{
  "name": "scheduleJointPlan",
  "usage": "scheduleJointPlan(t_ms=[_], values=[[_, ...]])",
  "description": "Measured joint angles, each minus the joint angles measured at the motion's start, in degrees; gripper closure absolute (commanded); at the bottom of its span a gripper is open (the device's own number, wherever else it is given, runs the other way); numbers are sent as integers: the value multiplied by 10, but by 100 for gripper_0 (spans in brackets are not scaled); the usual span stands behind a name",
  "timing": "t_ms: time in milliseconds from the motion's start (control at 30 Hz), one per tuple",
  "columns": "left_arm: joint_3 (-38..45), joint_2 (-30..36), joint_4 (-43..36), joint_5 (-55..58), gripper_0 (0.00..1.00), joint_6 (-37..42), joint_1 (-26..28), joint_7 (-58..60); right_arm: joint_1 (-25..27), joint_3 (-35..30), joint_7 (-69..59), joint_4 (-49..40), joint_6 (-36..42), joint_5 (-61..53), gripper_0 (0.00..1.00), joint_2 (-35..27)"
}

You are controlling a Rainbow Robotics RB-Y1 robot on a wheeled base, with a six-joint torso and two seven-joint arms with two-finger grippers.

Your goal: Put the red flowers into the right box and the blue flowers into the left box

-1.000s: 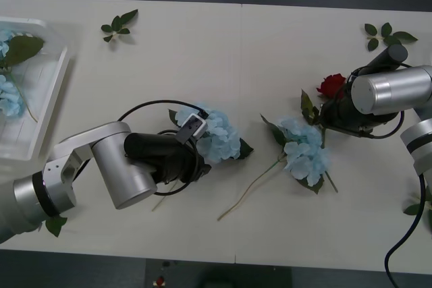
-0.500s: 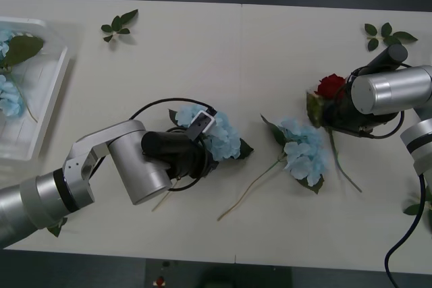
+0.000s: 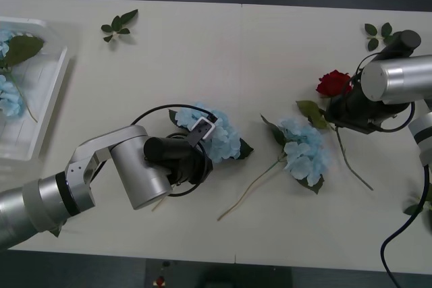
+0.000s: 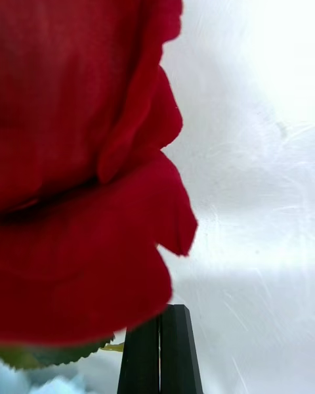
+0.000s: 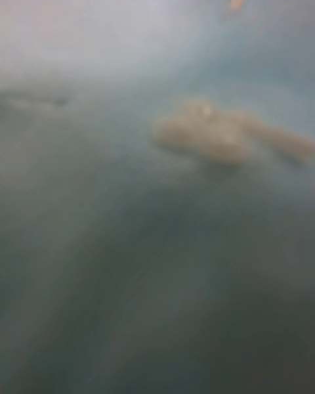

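The right gripper (image 3: 339,102) is clamped on a red rose (image 3: 333,83) near the table's (image 3: 270,32) right edge (black fingers (image 4: 161,351) pressed together). The left gripper (image 3: 202,129) presses into a blue hydrangea (image 3: 219,133) mid-table, its fingers seemingly buried; whether they grip is unclear.

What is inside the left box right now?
The left box holds blue flowers with a big green leaf. Its far-left part runs past the front view's edge, so anything there cannot be seen.

Deep red rose (image 3: 333,83), pale blue hydrangeas (image 3: 305,150), white translucent box (image 3: 42,109), cream table (image 3: 202,59)
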Motion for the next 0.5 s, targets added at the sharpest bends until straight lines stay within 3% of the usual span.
scheduleJointPlan(t_ms=[500], values=[[0,11,-2,-13,100,-5,0,8,0,-170,4,-146,143,0,100,-2]])
